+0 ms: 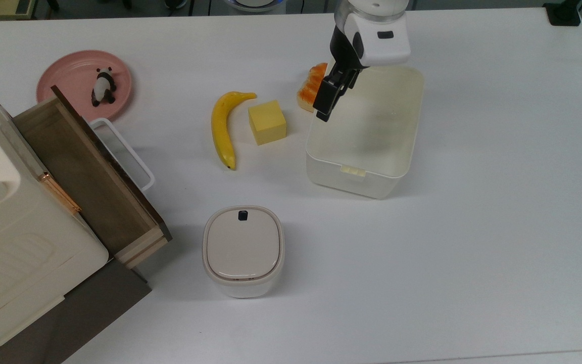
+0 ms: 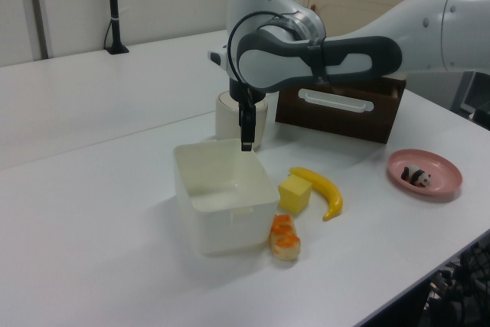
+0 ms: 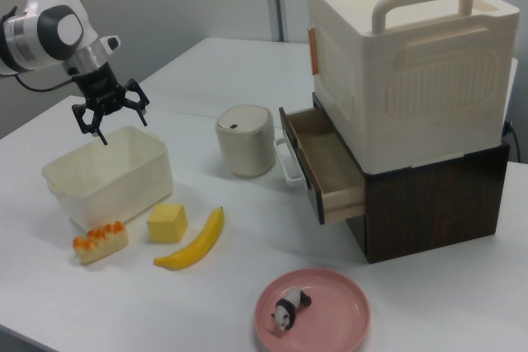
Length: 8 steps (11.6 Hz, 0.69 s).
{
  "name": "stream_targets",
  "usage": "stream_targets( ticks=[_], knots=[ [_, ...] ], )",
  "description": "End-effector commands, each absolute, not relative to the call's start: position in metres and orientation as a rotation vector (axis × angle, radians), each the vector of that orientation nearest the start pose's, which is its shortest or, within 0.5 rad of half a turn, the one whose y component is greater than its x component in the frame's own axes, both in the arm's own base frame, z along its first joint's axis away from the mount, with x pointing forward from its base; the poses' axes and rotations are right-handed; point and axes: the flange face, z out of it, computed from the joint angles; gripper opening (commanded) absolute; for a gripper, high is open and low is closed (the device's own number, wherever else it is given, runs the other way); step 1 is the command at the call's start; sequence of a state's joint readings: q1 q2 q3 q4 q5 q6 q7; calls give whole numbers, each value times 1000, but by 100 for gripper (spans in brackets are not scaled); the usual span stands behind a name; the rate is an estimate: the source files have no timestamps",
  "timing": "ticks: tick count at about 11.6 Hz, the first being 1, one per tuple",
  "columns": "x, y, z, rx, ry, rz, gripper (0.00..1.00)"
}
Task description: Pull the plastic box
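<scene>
The plastic box (image 1: pixel 364 129) sits on the white counter (image 1: pixel 473 227), right of the yellow block (image 1: pixel 268 122) in the top view. The claw (image 3: pixel 112 127) hangs spread open above the box's rim, holding nothing; the right view shows its two fingers apart. In the top view the arm covers the box's far-left corner and part of the orange-topped food piece (image 1: pixel 312 86). In the left view the arm hides only a small part of the lidded container (image 2: pixel 239 119).
</scene>
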<state>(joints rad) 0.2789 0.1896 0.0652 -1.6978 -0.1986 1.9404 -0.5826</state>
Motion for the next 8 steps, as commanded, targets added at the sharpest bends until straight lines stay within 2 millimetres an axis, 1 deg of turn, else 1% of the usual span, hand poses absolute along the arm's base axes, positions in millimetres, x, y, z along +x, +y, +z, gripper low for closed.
stream_targets(
  ticks=[1,2,3,5,6,8],
  knots=[
    [585,182,508,-3057,-1306,-116,100],
    [583,171,512,-3092,-1220,-97,100],
    [581,166,513,-3115,-1162,-57,100],
    [574,162,518,-3177,-964,-33,100],
    [575,161,518,-3180,-831,-37,100],
    [576,145,526,-3233,-459,-77,100]
  ],
)
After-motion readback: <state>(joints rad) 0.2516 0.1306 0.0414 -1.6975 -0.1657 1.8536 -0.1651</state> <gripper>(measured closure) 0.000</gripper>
